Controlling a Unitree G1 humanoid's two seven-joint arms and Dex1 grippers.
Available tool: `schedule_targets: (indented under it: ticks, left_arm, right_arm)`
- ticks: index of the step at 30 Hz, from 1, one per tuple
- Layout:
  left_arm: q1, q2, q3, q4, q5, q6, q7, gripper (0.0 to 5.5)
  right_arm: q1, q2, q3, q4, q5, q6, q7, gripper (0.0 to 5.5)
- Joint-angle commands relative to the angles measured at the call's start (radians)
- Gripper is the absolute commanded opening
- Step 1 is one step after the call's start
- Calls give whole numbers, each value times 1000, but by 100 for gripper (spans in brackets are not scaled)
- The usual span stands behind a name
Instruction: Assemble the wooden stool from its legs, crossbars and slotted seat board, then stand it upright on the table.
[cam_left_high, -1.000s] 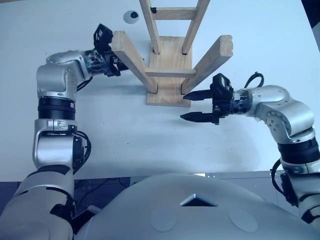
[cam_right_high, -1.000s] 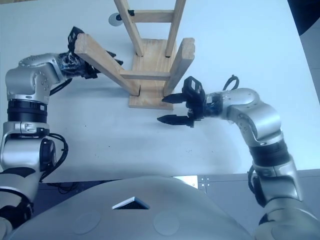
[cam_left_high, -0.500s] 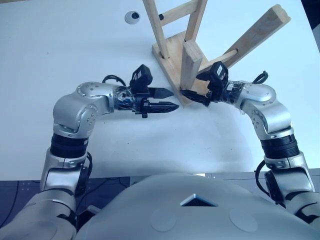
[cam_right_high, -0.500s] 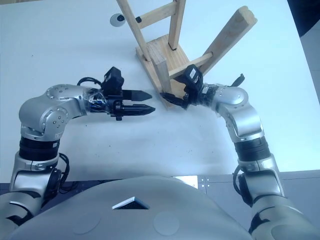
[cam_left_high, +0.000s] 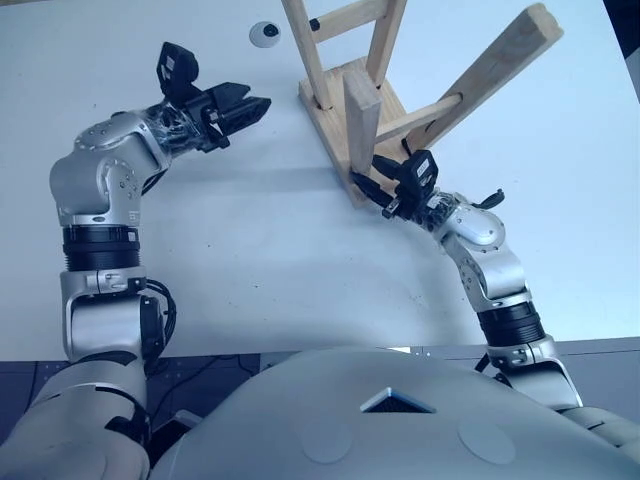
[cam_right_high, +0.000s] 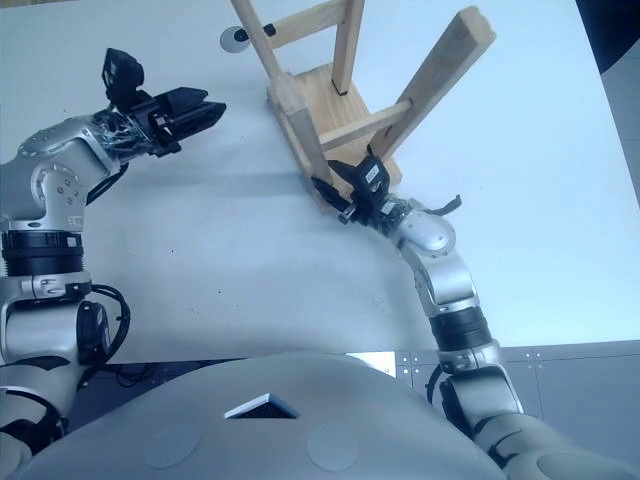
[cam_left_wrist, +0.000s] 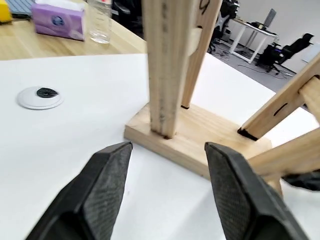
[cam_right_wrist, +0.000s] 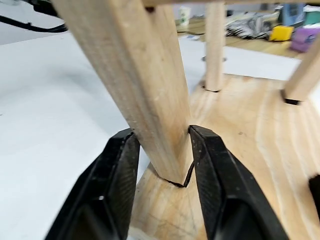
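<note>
The wooden stool (cam_left_high: 330, 110) stands upside down on the white table, seat board down and legs up, with crossbars (cam_left_high: 425, 108) joining the legs. My right gripper (cam_left_high: 380, 187) is at the seat's near corner, shut on the base of the near leg (cam_right_wrist: 150, 90), one finger (cam_right_wrist: 115, 185) on each side. My left gripper (cam_left_high: 252, 104) hangs open to the left of the stool, a short way off. In the left wrist view the left gripper (cam_left_wrist: 168, 146) faces the seat board (cam_left_wrist: 200, 135) with nothing between its fingers.
A round grey cable grommet (cam_left_high: 265, 33) sits in the table at the back, left of the stool. The table's dark right edge (cam_left_high: 628, 50) is near the stool's long slanting leg (cam_left_high: 495, 62). Bare table lies in front of and left of the stool.
My left gripper has drawn back up and to the left, away from the seat's front, staying open. My right gripper has slid onto the near leg's base. The stool has turned slightly.
</note>
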Motion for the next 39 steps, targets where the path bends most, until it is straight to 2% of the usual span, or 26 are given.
schedule_targets:
  ticks: [1, 3, 6, 10, 15, 20, 23, 27, 35, 38, 39]
  left_arm:
    - [-8, 51, -32, 91, 81, -97, -43, 267]
    - [-5, 81, -72, 164, 157, -215, -77, 267]
    - [-8, 80, -37, 260, 126, -323, -200, 267]
    - [73, 79, -67, 250, 127, -567, -437, 267]
    - [171, 105, -168, 210, 202, -784, -615, 267]
    - [123, 40, -169, 254, 242, -953, -548, 267]
    - [65, 12, -170, 325, 270, -992, -485, 267]
    - [68, -15, -177, 297, 235, -984, -496, 267]
    - [127, 44, -214, 137, 127, -708, -648, 145]
    - [182, 132, -250, 19, 68, -475, -724, 124]
    - [194, 186, -265, -59, -15, -280, -741, 123]
  right_arm:
    - [-7, -9, -32, 54, 28, -69, 68, 133]
    - [-5, -47, -45, 79, 49, -121, 157, 129]
    - [21, -139, -46, 126, 101, -195, 389, 125]
    - [12, -249, -53, 204, 153, -124, 583, 109]
    - [-44, -292, -60, 257, 151, -101, 661, 108]
    - [-54, -306, -61, 266, 143, -90, 692, 108]
    - [-61, -309, -58, 271, 142, -91, 697, 108]
    - [-77, -307, -54, 283, 132, -98, 695, 108]
    - [-97, -296, -87, 229, 193, 6, 672, 108]
    - [-96, -305, -115, 140, 284, 168, 673, 108]
    - [-97, -328, -132, 71, 385, 343, 666, 108]
